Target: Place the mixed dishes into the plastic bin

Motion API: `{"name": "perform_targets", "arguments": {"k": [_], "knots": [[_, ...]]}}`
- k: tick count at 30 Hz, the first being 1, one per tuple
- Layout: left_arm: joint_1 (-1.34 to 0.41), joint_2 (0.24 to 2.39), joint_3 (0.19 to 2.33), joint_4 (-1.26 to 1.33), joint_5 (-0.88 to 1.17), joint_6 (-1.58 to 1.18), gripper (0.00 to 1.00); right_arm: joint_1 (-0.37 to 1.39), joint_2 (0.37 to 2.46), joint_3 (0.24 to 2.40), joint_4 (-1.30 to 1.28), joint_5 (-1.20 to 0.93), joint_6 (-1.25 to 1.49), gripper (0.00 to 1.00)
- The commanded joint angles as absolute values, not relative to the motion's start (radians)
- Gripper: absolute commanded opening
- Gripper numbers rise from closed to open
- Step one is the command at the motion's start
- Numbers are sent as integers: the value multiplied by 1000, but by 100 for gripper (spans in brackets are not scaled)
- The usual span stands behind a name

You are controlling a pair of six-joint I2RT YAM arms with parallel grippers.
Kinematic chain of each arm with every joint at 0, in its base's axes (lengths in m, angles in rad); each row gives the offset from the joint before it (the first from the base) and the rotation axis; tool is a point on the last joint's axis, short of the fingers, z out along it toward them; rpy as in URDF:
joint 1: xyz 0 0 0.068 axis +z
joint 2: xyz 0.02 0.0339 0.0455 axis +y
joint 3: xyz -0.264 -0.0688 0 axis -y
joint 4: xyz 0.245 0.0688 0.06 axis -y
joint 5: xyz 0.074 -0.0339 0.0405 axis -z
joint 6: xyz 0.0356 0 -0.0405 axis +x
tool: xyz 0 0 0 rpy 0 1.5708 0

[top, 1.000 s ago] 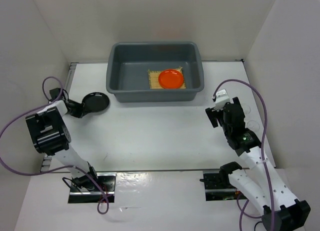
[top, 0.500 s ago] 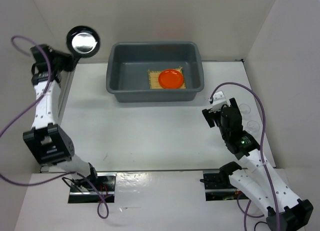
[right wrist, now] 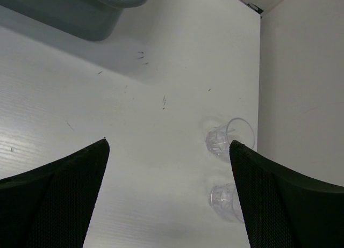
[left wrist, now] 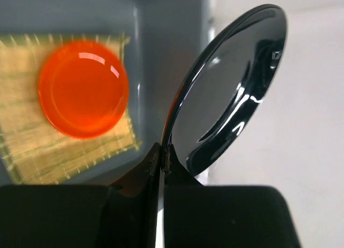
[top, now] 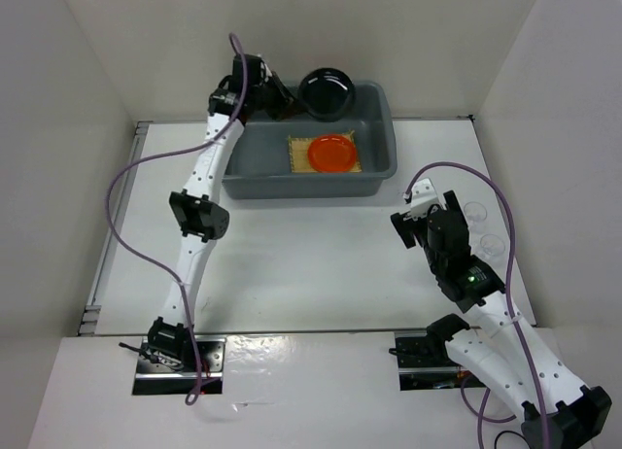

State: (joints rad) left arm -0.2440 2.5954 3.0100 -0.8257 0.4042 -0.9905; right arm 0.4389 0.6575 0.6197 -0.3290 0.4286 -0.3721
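The black plate (top: 327, 92) is clamped by its rim in the left pincer (left wrist: 162, 161) and held on edge over the far wall of the bin (top: 387, 128), upper centre of the frame. The right pincer (right wrist: 169, 151) is spread wide near the cups (right wrist: 239, 132).

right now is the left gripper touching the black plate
Touching. The left wrist view shows the left gripper shut on the black plate at its rim.

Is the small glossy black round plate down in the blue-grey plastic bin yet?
Not yet. The left gripper holds the black plate by its edge, tilted, near the far rim of the bin.
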Motion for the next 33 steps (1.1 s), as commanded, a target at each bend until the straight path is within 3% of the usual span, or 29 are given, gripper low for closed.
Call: {"name": "perform_targets", "arguments": {"k": [1, 14, 18, 20, 23, 27, 28, 33], "knots": [[-241, 2692, 3114, -914, 454, -982, 0, 449, 643, 612, -261, 459, -370, 97], [-272, 2939, 3139, -914, 489, -991, 1, 449, 643, 612, -261, 459, -370, 97], [-272, 2968, 3139, -905, 499, -1000, 8, 449, 652, 612, -261, 459, -370, 97], [-272, 2968, 3139, -905, 508, -1000, 15, 449, 652, 612, -261, 459, -370, 97], [-281, 2977, 3139, -882, 532, -1000, 39, 449, 652, 612, -261, 459, -370, 97], [-281, 2977, 3139, -864, 554, -1011, 95, 449, 661, 612, -261, 459, -370, 97], [-281, 2977, 3139, -864, 566, -1011, 100, 449, 661, 612, -261, 459, -370, 97], [-262, 2841, 3139, -896, 494, -953, 100, 449, 684, 612, -261, 488, -370, 97]]}}
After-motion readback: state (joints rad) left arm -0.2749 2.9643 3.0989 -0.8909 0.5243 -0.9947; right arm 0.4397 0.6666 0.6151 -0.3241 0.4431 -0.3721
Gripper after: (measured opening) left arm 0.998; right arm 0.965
